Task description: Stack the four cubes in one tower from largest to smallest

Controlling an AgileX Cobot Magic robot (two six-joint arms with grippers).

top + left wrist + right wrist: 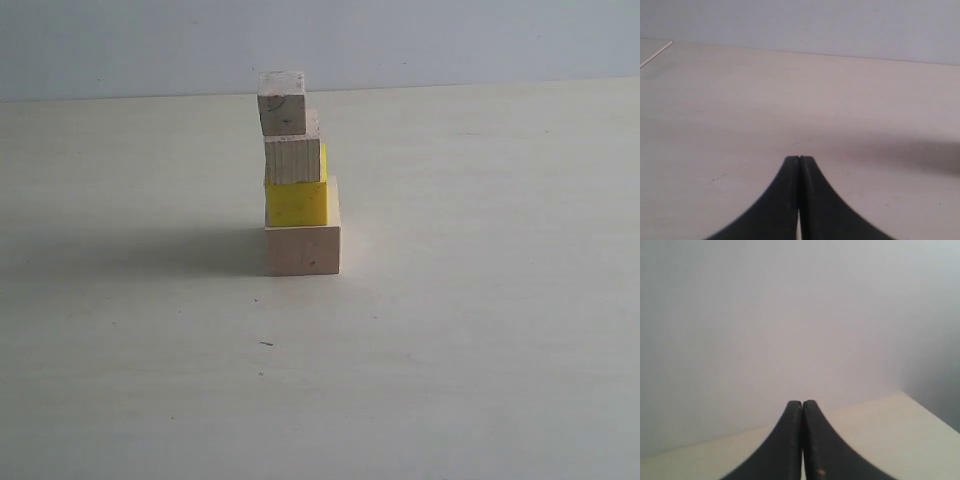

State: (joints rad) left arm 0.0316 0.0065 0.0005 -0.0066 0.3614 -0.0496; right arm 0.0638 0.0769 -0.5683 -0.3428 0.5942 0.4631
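1. The tower (298,180) stands on the table (480,300), left of centre in the exterior view. From the bottom: large wooden cube (302,250), yellow cube (296,203), medium wooden cube (293,160), small wooden cube (281,103).
2. Order runs largest to smallest, so the stack looks complete.
3. Alignment is rough. The upper cubes sit toward the left side of the base, and the small wooden cube is shifted left and overhangs the one below slightly.
4. The left hand (799,159) is closed with tips touching, holding nothing, over bare table.
5. The right hand (802,402) is also closed and empty, pointing at the wall (790,315). Neither shows in the exterior view.
6. Handling estimate: the cubes are rigid, light and not fragile. The painted yellow faces are probably slicker than raw wood.
7. For any correction, pinch one cube on two opposite side faces at mid-height. The stack is loose, so a sideways nudge would likely topple it.
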